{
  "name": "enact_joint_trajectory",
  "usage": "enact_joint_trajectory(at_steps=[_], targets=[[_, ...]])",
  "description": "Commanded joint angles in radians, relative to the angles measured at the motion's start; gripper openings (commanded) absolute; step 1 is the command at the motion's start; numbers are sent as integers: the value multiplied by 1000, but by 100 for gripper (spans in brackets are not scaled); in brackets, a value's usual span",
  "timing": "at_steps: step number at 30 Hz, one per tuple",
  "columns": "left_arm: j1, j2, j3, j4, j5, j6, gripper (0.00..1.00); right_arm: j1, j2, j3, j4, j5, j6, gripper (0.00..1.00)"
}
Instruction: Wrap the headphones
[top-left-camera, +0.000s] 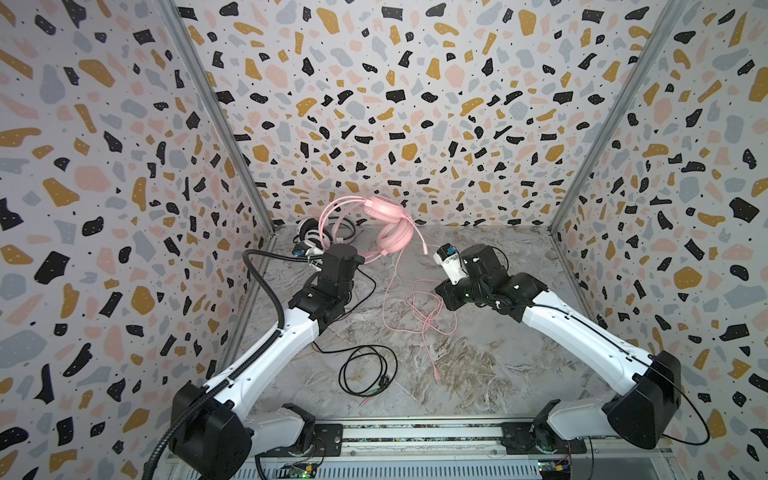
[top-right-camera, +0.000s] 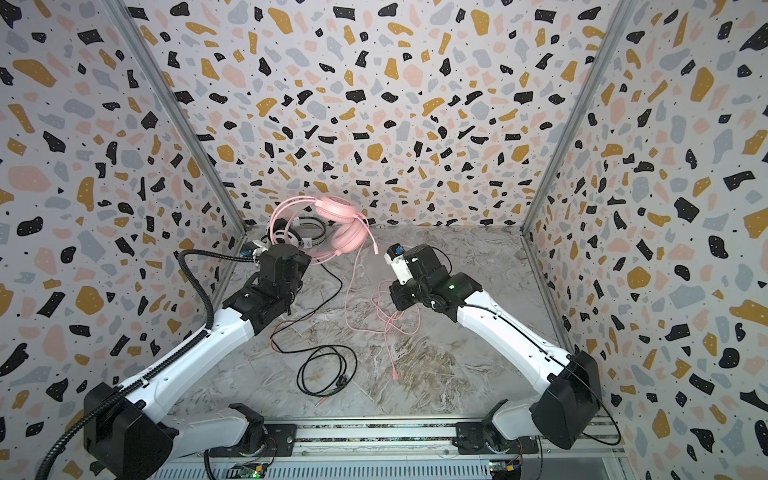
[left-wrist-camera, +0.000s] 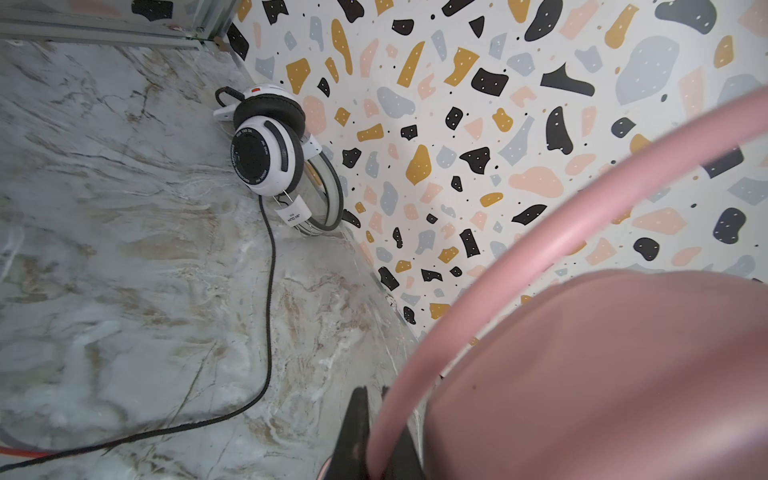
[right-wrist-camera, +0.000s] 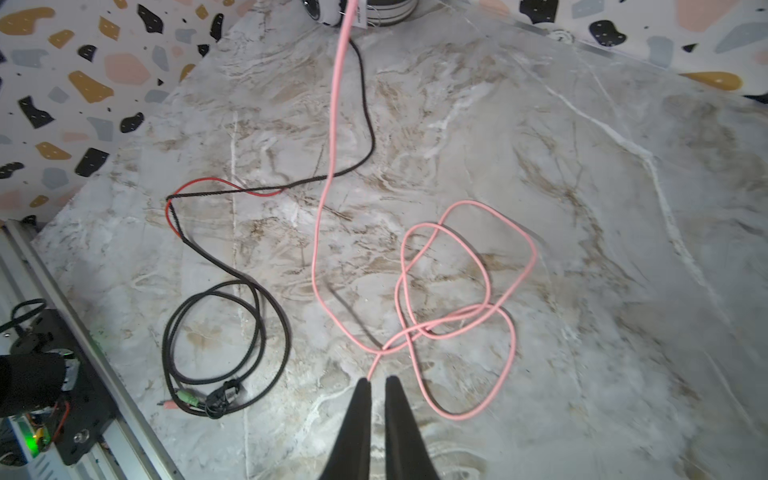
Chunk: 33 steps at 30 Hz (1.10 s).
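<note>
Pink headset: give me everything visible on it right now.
The pink headset is all pink and looks like smooth plastic, with two round ear cups, a double-hoop headband and a thin boom mic. It hangs raised near the back wall, cups tilted one above the other. The left gripper is shut on the headband. Its pink cable drops to the table and lies in loose, unwrapped loops.

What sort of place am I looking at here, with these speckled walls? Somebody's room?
Most likely a robot test booth, not a home: a left arm and a right arm are mounted on a metal rail, patterned walls box in a marble-look tabletop, and pink headphones look like practice props.
</note>
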<state>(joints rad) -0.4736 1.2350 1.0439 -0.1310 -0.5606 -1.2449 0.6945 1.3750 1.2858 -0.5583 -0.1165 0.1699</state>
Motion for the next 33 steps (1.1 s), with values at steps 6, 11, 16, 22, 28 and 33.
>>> enact_joint_trajectory(at_steps=[6, 11, 16, 22, 28, 33], targets=[[-5, -33, 12, 108, -25, -14, 0, -19, -62, -3, -21, 17, -22, 14], [-7, -40, 68, 101, -19, -10, 0, -157, -36, -195, 261, -238, -13, 39], [-5, -26, 162, 68, -28, 40, 0, -196, 45, -356, 517, -315, -19, 74], [-5, -12, 256, 44, -4, 77, 0, -167, 198, -476, 903, -439, 76, 78], [-5, -3, 336, 13, 20, 112, 0, -98, 275, -474, 1044, -430, 95, 76], [-3, -4, 345, 8, 13, 130, 0, -91, 281, -473, 1062, -462, 93, 71]])
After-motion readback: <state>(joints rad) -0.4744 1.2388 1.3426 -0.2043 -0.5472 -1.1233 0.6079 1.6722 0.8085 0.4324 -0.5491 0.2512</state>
